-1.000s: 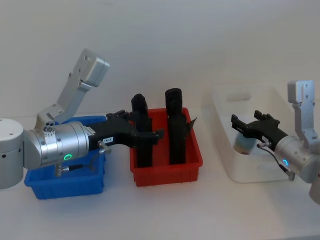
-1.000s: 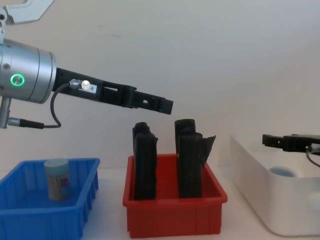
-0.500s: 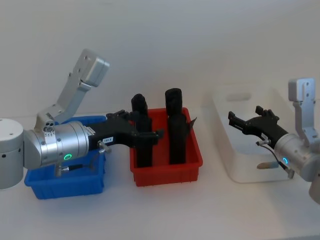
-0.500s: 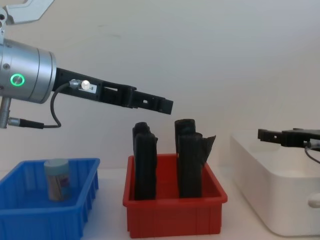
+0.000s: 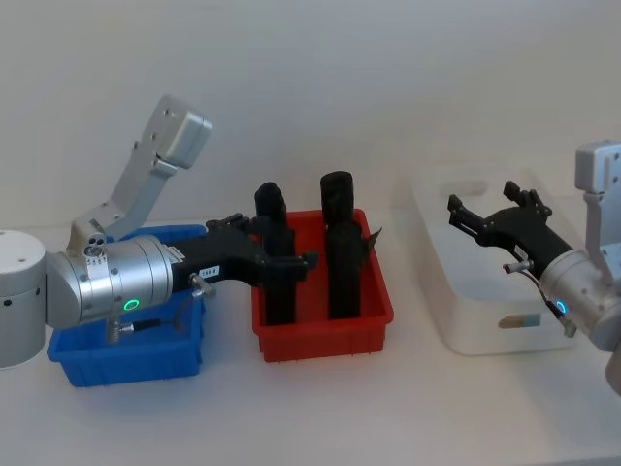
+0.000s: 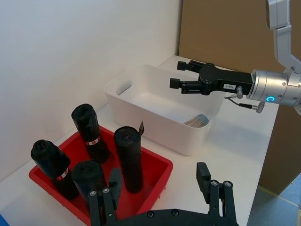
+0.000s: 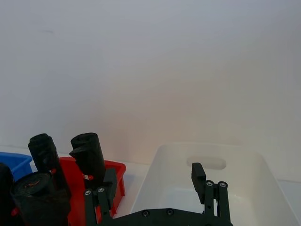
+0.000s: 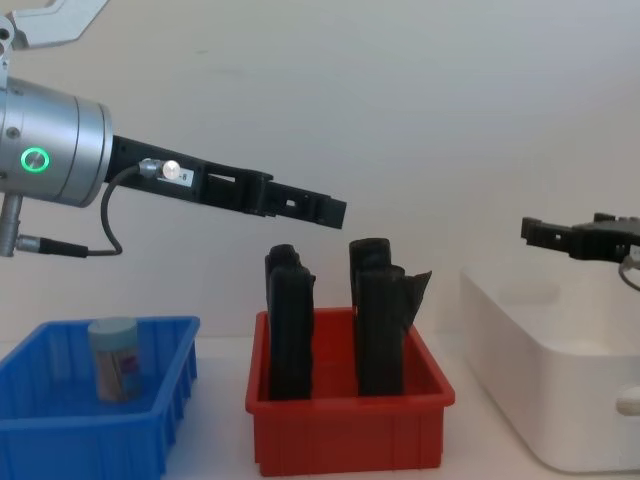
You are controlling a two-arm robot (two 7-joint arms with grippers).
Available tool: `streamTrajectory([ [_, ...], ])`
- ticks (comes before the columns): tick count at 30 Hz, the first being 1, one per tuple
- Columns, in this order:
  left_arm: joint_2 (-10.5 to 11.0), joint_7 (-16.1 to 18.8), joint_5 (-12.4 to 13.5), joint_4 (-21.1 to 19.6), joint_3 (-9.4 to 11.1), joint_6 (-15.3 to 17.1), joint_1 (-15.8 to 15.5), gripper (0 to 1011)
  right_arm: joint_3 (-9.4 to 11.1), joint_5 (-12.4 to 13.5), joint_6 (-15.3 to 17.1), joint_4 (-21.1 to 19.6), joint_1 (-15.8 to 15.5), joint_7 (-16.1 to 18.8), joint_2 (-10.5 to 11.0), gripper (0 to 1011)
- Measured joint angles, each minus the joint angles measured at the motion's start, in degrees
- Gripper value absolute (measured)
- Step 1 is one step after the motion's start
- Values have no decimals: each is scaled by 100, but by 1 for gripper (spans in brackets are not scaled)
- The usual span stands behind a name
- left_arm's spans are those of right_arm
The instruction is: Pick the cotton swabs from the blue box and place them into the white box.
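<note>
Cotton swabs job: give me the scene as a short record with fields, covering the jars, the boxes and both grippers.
first jar: cotton swab jar upright in the blue box
second jar: second jar lying in the white box
left gripper: left gripper open, empty, above the red bin
right gripper: right gripper open, empty, above the white box
between the boxes: red bin holding four tall black objects
</note>
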Motion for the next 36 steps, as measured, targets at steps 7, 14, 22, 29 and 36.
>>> streamTrajectory([
  [7, 0, 0, 0, 0, 0, 0, 0, 1004, 7, -12, -93, -131, -67, -26, 23, 1001],
  [14, -3, 82, 12, -4, 21, -76, 40, 1004, 7, -16, -89, -229, -148, -55, 41, 1002],
  [22, -22, 617, 127, -37, 152, -547, 255, 1004, -8, -42, -40, -626, -476, -171, 116, 1002],
  [29, -42, 1148, 241, -73, 276, -1012, 468, 1004, -27, -72, 22, -1144, -903, -319, 214, 1002],
  [36, -60, 1604, 337, -103, 388, -1420, 656, 1004, -44, -101, 73, -1613, -1289, -459, 302, 1002],
])
